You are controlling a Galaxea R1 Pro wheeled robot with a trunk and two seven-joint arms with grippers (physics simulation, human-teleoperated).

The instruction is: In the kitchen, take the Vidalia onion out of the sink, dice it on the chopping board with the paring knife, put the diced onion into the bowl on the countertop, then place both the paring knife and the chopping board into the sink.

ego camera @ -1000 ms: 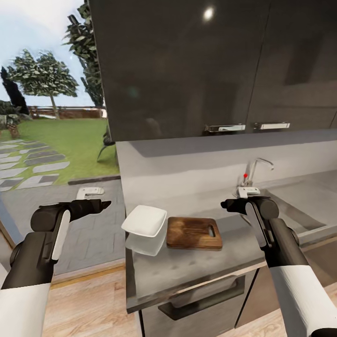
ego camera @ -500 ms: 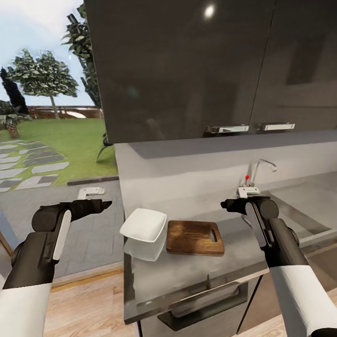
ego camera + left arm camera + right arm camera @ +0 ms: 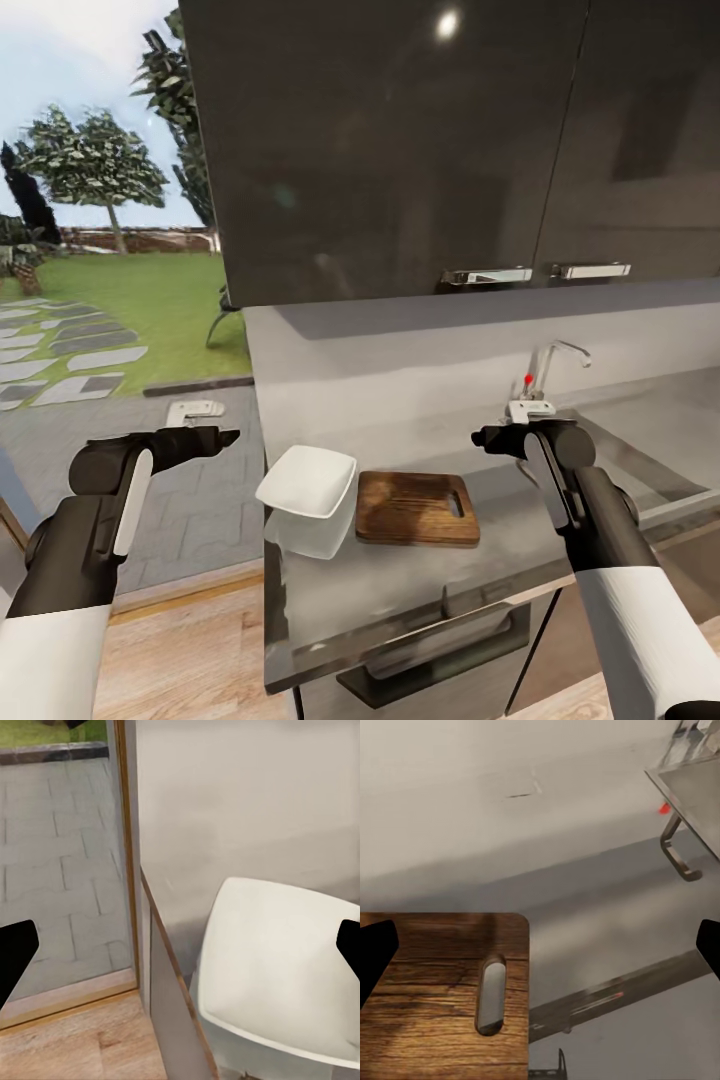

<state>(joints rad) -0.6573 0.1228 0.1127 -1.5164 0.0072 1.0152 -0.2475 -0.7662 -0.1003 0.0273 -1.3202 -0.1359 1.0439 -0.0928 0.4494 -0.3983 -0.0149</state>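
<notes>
White bowl [image 3: 307, 482] sits just beside the brown chopping board [image 3: 416, 508] on the grey countertop [image 3: 400, 585].

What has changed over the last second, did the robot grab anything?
No. The view itself shifted slightly a second ago, so the camera moved, not the things. The left hand and right hand still hover open and empty. The bowl and chopping board lie side by side on the countertop as before.

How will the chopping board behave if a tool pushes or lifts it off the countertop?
The chopping board looks like a solid wooden slab, so probably stiff. It lies flat on the countertop, so a push should slide it, not tip or roll it. The slot at one end may offer a grip.
</notes>
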